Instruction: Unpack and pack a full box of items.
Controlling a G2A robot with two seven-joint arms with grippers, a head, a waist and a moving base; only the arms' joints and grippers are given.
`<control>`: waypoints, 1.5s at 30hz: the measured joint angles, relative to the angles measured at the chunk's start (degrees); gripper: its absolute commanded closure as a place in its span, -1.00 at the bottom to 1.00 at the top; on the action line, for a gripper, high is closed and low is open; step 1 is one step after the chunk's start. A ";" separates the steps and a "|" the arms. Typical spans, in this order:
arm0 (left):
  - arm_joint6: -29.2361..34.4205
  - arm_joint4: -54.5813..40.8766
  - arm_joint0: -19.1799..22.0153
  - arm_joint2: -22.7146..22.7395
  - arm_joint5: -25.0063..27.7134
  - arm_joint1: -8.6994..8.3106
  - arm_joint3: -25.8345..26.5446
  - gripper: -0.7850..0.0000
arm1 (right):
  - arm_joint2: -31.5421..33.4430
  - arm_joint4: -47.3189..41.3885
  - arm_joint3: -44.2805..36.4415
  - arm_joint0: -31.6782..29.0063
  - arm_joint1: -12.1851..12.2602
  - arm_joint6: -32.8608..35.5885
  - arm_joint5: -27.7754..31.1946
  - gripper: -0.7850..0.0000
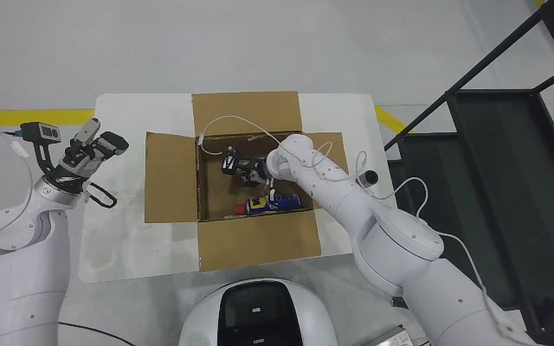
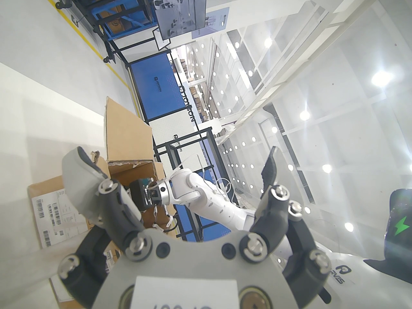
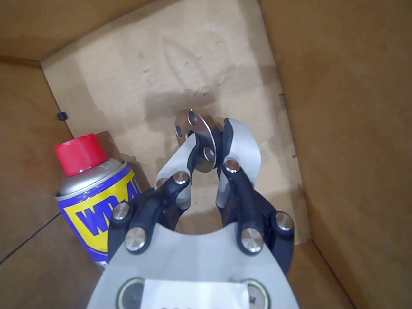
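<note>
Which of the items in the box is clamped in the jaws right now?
The round metal disc with holes, gripped by the right gripper; the red-capped spray can lies free beside it.

This is a big industrial hall, used as a robot test place. The grey floor [image 1: 260, 43] has a yellow line [image 1: 43, 115] painted on it, and a black steel rack [image 1: 493, 138] stands beside the white table [image 1: 138, 112] with the box [image 1: 247, 111]. The left wrist view shows a high white ceiling [image 2: 322, 65] with many round lamps [image 2: 381, 78], blue partition panels [image 2: 151, 85] in black frames and a large screen [image 2: 180, 1].
</note>
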State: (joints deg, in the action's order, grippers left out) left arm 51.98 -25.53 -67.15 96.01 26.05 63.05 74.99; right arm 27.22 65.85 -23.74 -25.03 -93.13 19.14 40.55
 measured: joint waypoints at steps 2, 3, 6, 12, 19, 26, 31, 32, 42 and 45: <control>0.00 0.00 0.00 0.00 0.00 0.00 0.00 -1.00 | 0.15 0.50 -0.34 0.24 0.13 -0.71 0.35 1.00; 0.00 0.00 0.00 0.00 0.00 0.00 0.00 -1.00 | 0.25 0.72 -0.55 0.36 0.23 -0.98 0.49 1.00; 0.00 0.00 0.00 0.00 0.00 0.00 0.00 -1.00 | 0.88 1.14 -1.41 0.67 0.80 -2.07 1.19 1.00; 0.00 0.00 0.00 0.00 0.00 0.00 0.00 -1.00 | 2.42 2.20 -5.27 0.42 2.78 -1.71 4.27 1.00; 0.00 0.00 0.00 0.00 0.00 0.00 0.00 -1.00 | 6.80 1.52 -15.14 -2.63 6.97 0.78 8.17 1.00; 0.00 0.00 0.00 0.00 0.00 0.00 0.00 -1.00 | 16.82 -0.63 -34.07 -12.36 13.61 9.08 7.08 1.00; 0.00 0.00 0.00 0.00 0.00 0.00 0.00 -1.00 | 25.42 -2.62 -48.27 -21.57 17.69 14.76 6.92 1.00; 0.00 0.00 0.00 0.00 0.00 0.00 0.00 -1.00 | 27.35 -2.95 -51.37 -23.73 18.47 15.98 6.82 1.00; 0.00 0.00 0.00 0.00 0.00 0.00 0.00 -1.00 | 32.86 -4.86 -59.93 -30.02 20.34 17.69 5.92 1.00; 0.00 0.00 0.00 0.00 0.00 0.00 0.00 -1.00 | 32.86 -4.86 -59.94 -30.02 20.34 17.69 5.92 1.00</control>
State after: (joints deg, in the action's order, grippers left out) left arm 51.98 -25.53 -67.15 96.01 26.05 63.05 74.99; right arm 60.08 61.00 -83.68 -55.05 -72.80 36.83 46.47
